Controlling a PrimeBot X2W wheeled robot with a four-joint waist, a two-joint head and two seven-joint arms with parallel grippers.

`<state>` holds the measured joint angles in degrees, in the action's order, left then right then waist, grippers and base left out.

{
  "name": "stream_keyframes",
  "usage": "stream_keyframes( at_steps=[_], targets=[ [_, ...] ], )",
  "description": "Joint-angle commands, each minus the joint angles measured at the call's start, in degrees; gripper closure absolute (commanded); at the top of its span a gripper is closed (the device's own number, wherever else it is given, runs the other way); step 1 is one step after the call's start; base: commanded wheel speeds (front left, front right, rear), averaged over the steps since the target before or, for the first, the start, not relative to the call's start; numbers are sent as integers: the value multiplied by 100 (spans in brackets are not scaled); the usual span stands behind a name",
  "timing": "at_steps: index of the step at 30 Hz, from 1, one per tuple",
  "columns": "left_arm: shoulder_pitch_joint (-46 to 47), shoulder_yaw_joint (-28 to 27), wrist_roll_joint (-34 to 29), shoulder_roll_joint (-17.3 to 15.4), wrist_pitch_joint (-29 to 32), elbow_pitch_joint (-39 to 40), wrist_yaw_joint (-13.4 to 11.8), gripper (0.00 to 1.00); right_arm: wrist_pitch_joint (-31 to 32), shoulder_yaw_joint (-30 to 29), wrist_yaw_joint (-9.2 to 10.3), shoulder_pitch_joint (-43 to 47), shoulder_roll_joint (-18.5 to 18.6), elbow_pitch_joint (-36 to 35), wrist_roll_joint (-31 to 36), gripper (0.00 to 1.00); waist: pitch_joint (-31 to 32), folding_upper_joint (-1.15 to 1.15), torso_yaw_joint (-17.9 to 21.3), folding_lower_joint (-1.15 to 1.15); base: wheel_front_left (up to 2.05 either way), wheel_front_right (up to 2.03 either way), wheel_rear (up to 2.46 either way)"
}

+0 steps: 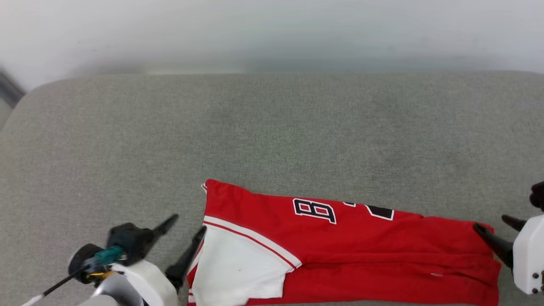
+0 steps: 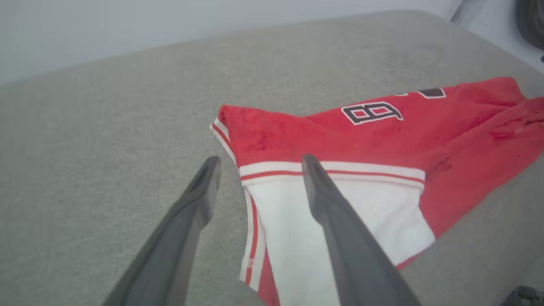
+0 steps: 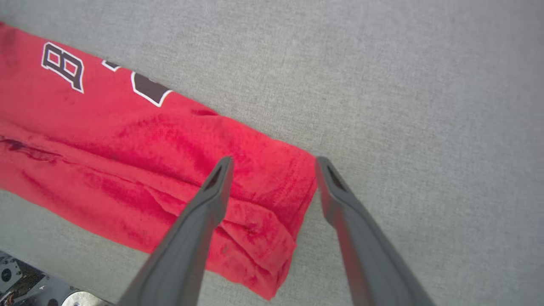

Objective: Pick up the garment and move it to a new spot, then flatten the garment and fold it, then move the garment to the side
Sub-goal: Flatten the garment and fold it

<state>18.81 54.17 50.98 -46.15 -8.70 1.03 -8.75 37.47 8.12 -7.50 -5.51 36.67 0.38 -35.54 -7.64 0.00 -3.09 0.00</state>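
At the near edge of the grey cloth surface point(image 1: 272, 127): left tool point(image 1: 189, 225) spread, straddling the left edge of the garment point(image 1: 361, 246), gripping nothing. Garment folded into a long red band; white sleeve with red-white striped trim at left, black white-outlined lettering along far fold. Right tool point(image 1: 492, 223) spread, straddling the rumpled right end.

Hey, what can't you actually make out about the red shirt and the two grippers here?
garment: its near edge is cut off by the head view's bottom edge.
lettering: the second character runs under the fold, so it is unreadable.
right gripper: its body is cut off by the head view's right edge, and whether its fingers touch the cloth is unclear.
background beyond the grey cushion: blurred.
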Motion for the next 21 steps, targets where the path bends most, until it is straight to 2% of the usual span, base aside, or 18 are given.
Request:
stream_keyframes(
  at_steps=[1, 5, 7, 10, 12, 16, 21],
  targets=[
    [-159, -215, 47, 24, -301, 66, -172, 0, 56, -225, 2, 121, -158, -118, -26, 0, 100, 0, -5, 0, 0, 0, 0],
    [-436, -942, 45, 185, -628, 293, -538, 0, 190, -827, 2, 332, -568, -353, 116, 0, 169, 0, -19, 0, 0, 0, 0],
    [-593, -1498, -227, 388, -652, 498, -693, 0, 242, -1129, 2, 463, -855, -438, 188, 0, 177, 0, -41, 0, 0, 0, 0],
    [-1070, -2333, -803, 777, -650, 758, -738, 0, 326, -1599, 2, 635, -1330, -514, 373, 0, 153, 0, -73, 0, 0, 0, 0],
    [-1348, -2917, -1155, 1095, -647, 925, -681, 0, 342, -1861, 2, 716, -1616, -526, 530, 0, 123, 0, -91, 0, 0, 0, 0],
    [-1888, -3961, -1906, 1765, -647, 1173, -397, 0, 321, -2251, 2, 822, -2129, -413, 857, 0, 62, 0, -113, 0, 0, 0, 0],
    [-2213, -4714, -2664, 2403, -648, 1242, 221, 0, 236, -2538, 2, 809, -2578, -104, 1152, 0, -82, 0, -161, 0, 0, 0, 0]
  ],
)
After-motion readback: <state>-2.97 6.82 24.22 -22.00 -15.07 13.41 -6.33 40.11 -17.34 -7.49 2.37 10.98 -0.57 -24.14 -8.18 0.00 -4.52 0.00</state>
